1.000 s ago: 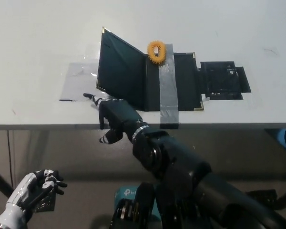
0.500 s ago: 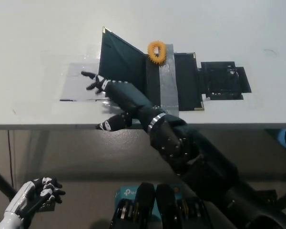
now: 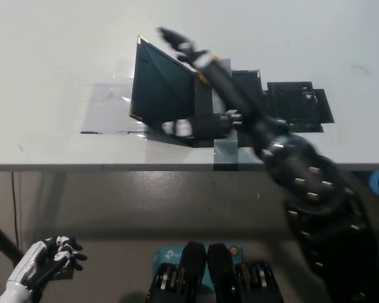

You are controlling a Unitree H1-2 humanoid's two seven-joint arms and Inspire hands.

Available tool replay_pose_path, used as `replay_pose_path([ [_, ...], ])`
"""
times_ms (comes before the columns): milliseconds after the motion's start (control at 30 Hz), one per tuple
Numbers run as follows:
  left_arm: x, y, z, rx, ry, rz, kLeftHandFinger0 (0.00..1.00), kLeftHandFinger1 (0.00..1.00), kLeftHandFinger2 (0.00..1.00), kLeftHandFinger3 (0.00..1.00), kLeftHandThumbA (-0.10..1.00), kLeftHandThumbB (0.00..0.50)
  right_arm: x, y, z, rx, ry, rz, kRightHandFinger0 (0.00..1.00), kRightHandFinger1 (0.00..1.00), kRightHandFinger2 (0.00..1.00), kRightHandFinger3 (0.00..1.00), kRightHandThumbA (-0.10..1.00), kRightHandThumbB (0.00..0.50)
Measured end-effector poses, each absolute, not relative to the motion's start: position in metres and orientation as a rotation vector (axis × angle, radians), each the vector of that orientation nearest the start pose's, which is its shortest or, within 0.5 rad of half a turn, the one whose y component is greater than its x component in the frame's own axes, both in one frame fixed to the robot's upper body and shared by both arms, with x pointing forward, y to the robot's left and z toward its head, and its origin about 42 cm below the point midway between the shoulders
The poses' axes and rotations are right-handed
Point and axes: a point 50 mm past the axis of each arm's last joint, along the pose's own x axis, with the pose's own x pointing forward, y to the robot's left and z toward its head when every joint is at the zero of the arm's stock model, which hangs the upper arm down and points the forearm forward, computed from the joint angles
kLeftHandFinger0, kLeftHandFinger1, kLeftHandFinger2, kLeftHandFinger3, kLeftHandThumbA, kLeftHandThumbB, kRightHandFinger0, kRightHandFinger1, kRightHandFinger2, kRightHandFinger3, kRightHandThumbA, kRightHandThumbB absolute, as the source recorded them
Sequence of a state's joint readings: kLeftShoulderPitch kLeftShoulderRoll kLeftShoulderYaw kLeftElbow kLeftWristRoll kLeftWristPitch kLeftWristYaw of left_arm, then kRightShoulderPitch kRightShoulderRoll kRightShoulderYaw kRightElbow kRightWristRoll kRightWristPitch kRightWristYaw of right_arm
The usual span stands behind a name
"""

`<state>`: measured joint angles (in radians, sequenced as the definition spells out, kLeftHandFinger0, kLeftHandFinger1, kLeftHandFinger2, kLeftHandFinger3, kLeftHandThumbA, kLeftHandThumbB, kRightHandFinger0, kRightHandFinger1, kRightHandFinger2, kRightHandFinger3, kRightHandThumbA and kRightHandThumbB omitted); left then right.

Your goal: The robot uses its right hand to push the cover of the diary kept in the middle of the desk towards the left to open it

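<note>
Diary point(image 3: 177, 95): lies in the middle of the desk point(image 3: 50, 50), taped down by a grey strip point(image 3: 224, 148) running across it near the spine; a dark flat patch point(image 3: 297, 104) sits just to its right
Cover point(image 3: 158, 85): raised and standing at a steep angle, hinged at the spine, its free edge pointing up and to the left; not laid flat on the desk
Right hand point(image 3: 205, 76): black, stretched out over the diary, fingers spread and long, reaching past the top edge of the cover; thumb low near the front edge; holds nothing; whether it touches the cover cannot be told
Left hand point(image 3: 47, 262): white, resting low at the lower left, well away from the desk; fingers curled, whether shut on anything cannot be told
Progress: judged nearly done; cover lifted and pushed open leftward; remaining is to withdraw the right hand
</note>
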<state>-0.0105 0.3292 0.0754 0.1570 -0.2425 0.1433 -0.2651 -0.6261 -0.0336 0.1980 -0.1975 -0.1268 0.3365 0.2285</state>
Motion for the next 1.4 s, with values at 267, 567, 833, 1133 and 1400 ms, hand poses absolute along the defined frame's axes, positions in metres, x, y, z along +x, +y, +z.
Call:
replay_pose_path([
  [267, 0.279, 0.339, 0.070, 0.031, 0.273, -0.141, 0.46, 0.52, 0.28, 0.39, 0.45, 0.500, 0.378, -0.182, 0.278, -0.052, -0.294, 0.310, 0.32, 0.49, 0.74, 0.85, 1.00, 0.212],
  [567, 0.274, 0.342, 0.065, 0.026, 0.292, -0.132, 0.48, 0.52, 0.29, 0.40, 0.48, 0.500, 0.337, -0.265, 0.202, 0.194, -0.092, 0.064, 0.08, 0.24, 0.57, 0.72, 0.95, 0.346],
  [833, 0.270, 0.351, 0.061, 0.016, 0.304, -0.098, 0.49, 0.53, 0.29, 0.41, 0.49, 0.500, 0.299, -0.320, 0.131, 0.439, 0.063, -0.147, 0.05, 0.21, 0.51, 0.70, 0.94, 0.419],
  [1133, 0.265, 0.366, 0.064, 0.002, 0.267, -0.045, 0.45, 0.51, 0.27, 0.38, 0.46, 0.500, 0.271, -0.350, 0.052, 0.646, 0.203, -0.320, 0.03, 0.14, 0.42, 0.57, 0.90, 0.485],
  [1400, 0.263, 0.367, 0.062, -0.028, 0.249, -0.016, 0.44, 0.49, 0.25, 0.34, 0.46, 0.500, 0.277, -0.358, 0.054, 0.602, 0.152, -0.352, 0.02, 0.13, 0.37, 0.52, 0.89, 0.453],
])
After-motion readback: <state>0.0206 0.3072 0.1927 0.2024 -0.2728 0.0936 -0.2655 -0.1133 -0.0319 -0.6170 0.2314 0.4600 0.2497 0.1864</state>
